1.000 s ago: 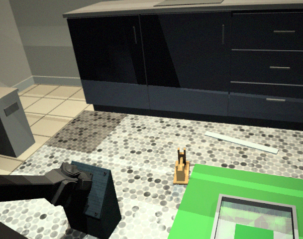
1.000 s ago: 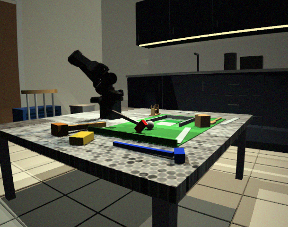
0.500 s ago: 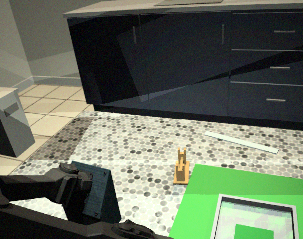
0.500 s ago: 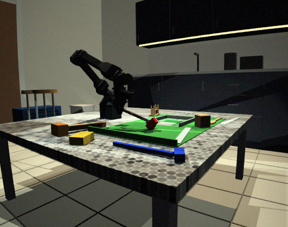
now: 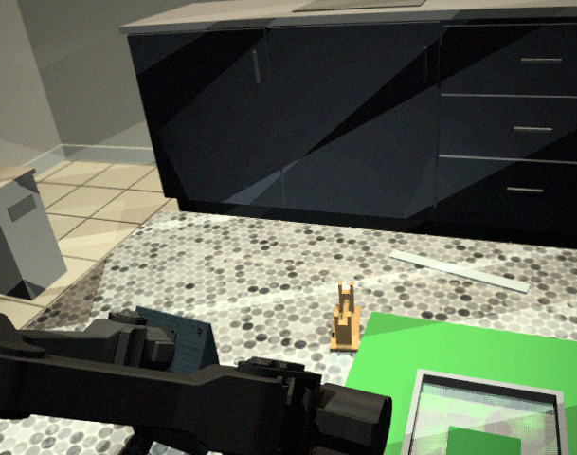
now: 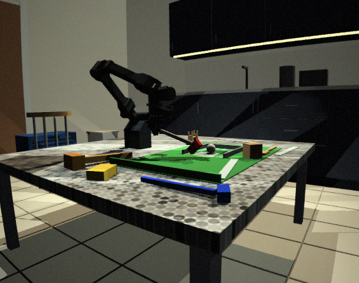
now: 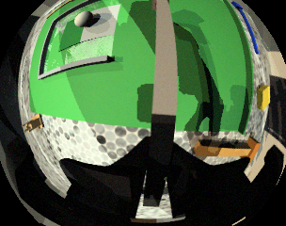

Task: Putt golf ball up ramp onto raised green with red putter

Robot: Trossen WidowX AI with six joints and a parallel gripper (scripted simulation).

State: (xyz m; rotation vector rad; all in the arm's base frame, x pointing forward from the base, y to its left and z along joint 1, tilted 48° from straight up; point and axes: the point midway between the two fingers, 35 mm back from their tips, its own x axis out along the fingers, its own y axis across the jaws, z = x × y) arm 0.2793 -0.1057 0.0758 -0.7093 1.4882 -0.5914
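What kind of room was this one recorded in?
Most likely a home kitchen: dark base cabinets with drawers under a countertop, wall cupboards with a light strip, a tiled floor, and a speckled table carrying a mini-golf setup.

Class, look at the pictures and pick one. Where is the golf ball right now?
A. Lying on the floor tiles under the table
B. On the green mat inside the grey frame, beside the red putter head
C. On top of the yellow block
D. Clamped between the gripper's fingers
B. The exterior view shows the golf ball resting inside the grey frame on the green mat, close to the red putter that the gripper holds.
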